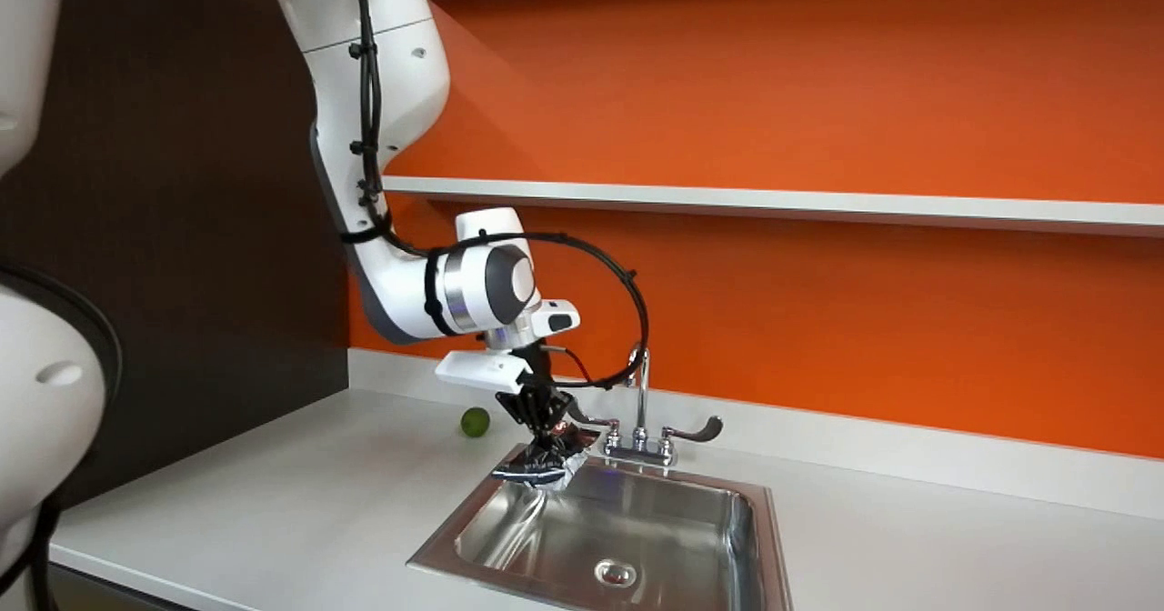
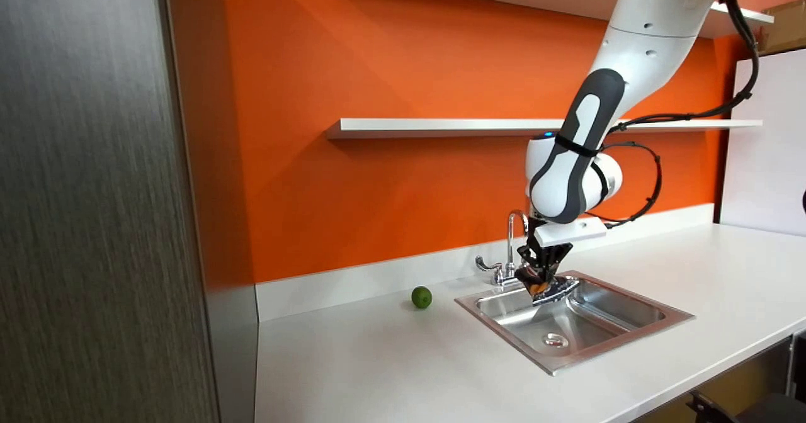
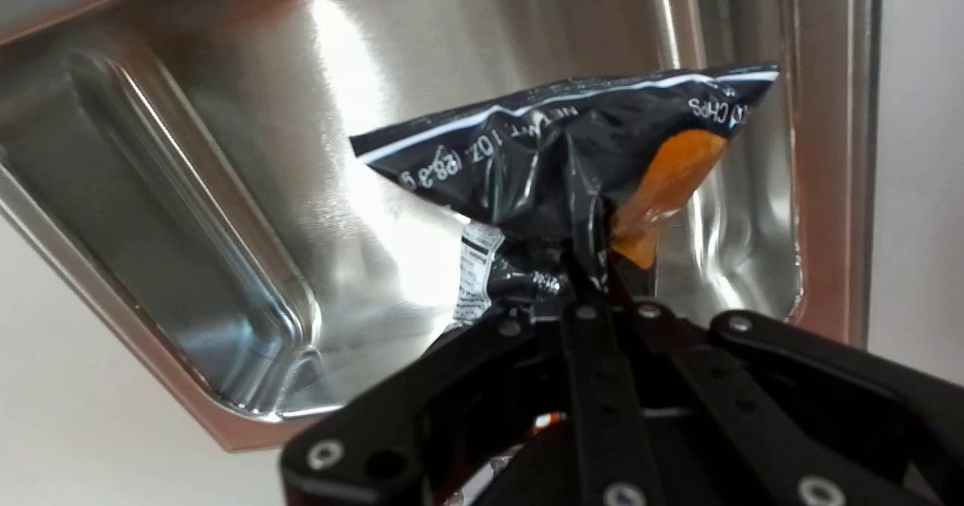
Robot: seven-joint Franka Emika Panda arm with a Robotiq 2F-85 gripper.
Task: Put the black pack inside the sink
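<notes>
White table (image 1: 255, 484) surrounds the steel sink (image 1: 673, 520). Toward the sink, the arm (image 1: 391, 275) slants down, bent at the wrist. At the sink's back rim stands a 2-handled faucet (image 1: 639, 452). Pointing down and pinched narrow, the end effector (image 1: 544, 429) holds the crinkled black pack (image 3: 542, 167) above the sink's basin. In the sink's floor is 1 drain (image 1: 616, 573); on the table near the sink's back corner, 1 green ball (image 1: 475, 422).

1. Black pack (image 3: 557, 160): glossy, crinkled plastic film.
2. Sink (image 3: 825, 190): smooth bare metal — satin sheen, bright reflections.
3. Faucet (image 1: 642, 411): smooth metal, mirror-bright.
4. Gripper (image 3: 595, 284): matt, with shiny metal screws (image 3: 325, 453).
5. Arm (image 1: 396, 93): smooth, plastic-looking, softly glossy.
6. Countertop (image 2: 352, 363): smooth, low sheen.
7. Side panel (image 2: 94, 190): finely streaked, wood-like — dull sheen.
</notes>
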